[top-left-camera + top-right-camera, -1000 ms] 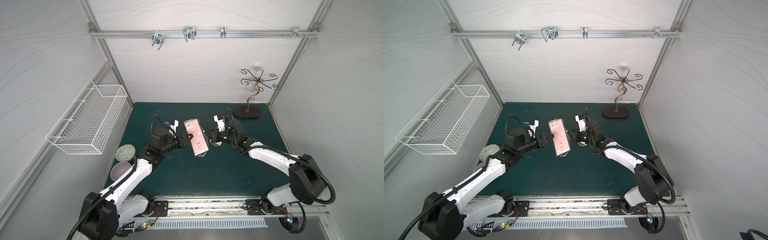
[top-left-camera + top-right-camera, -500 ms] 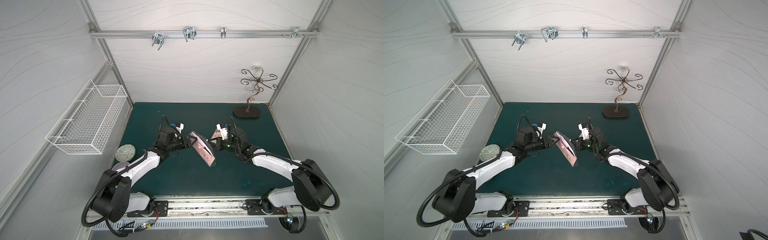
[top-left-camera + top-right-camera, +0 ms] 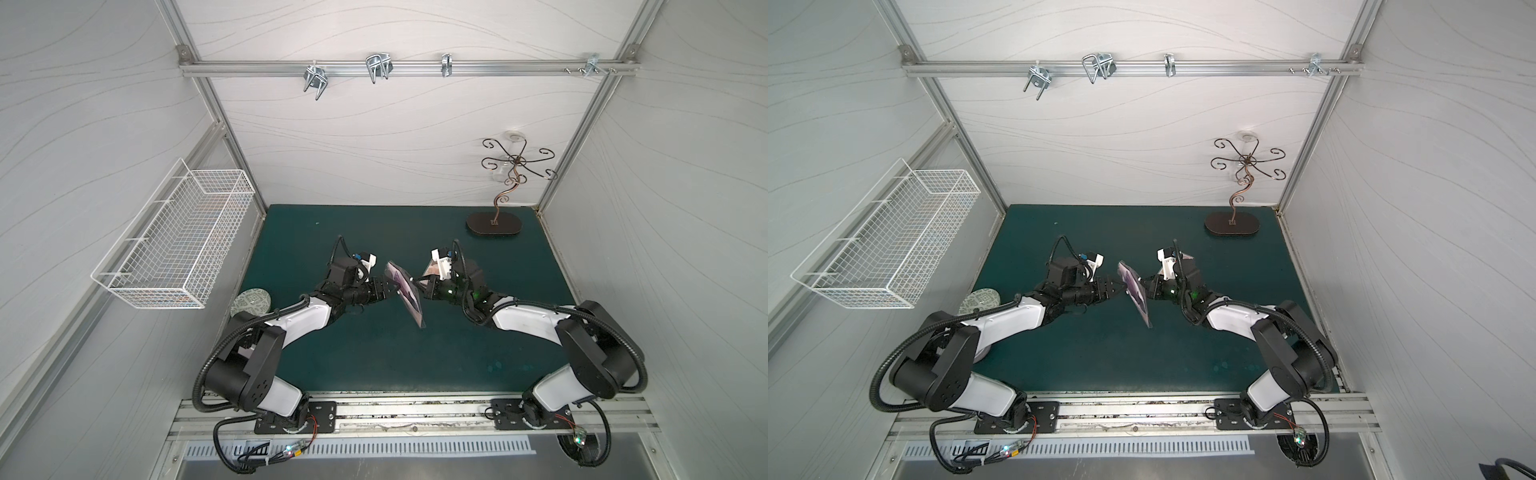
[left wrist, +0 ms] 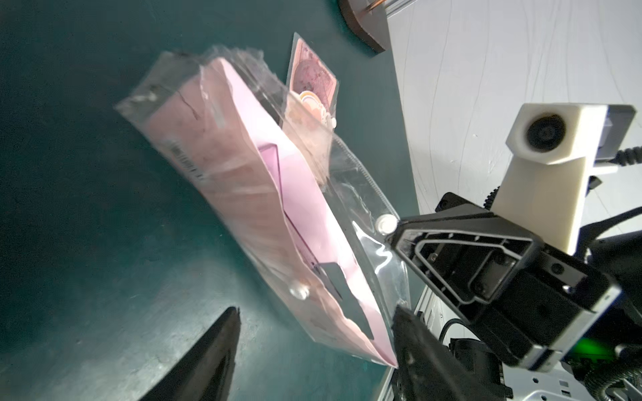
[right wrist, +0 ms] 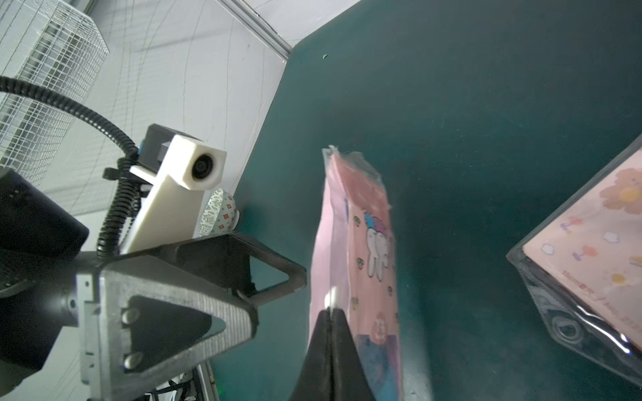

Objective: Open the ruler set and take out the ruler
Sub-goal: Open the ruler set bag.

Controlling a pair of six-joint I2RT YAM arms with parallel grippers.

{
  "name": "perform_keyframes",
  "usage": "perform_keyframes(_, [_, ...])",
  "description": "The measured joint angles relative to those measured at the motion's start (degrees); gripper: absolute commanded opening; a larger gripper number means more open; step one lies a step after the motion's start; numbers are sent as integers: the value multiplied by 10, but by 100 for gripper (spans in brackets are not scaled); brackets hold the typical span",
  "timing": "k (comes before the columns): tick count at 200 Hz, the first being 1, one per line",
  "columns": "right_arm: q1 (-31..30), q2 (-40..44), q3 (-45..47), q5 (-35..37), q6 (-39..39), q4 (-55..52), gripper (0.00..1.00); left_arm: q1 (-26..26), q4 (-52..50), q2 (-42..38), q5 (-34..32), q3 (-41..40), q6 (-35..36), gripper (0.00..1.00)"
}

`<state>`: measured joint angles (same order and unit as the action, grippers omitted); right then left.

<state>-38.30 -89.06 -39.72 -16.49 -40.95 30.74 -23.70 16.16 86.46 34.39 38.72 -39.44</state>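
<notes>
Opening step looks done: right pincer (image 5: 330, 312) clenched on the pouch (image 3: 406, 296) flap, mid-air over the bench (image 3: 374, 365); left pincer (image 4: 316, 312) released beside it. Next I reach inside, pinch the ruler.

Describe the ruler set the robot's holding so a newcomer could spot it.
Look at the middle of the green mat. The ruler set is the clear pouch with pink contents, pinched by the right claw and hanging above the mat; the other pink pouch lies on the mat.
</notes>
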Motion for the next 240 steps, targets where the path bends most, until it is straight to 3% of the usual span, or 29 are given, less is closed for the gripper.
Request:
perform_keyframes(36, [-7,-22,2,2,-35,30,0,-4,10,47,3,0,-2,60])
perform_keyframes(98, [-13,-39,10,-1,-82,75,0,-9,40,81,3,0,-7,61])
perform_keyframes(121, [-15,-47,17,-3,-93,91,0,-9,48,86,2,0,-10,51])
perform_keyframes(159, [-19,-55,19,-5,-106,109,0,-9,41,113,-4,9,-11,12])
perform_keyframes(194, [-22,-66,19,-7,-116,119,0,-10,25,134,-14,20,-12,10])
perform_keyframes(211, [-22,-67,22,-7,-120,125,0,-10,11,133,-23,24,-9,0])
perform_keyframes(240, [-20,-71,24,-16,-132,134,0,-10,-28,127,-38,34,5,0])
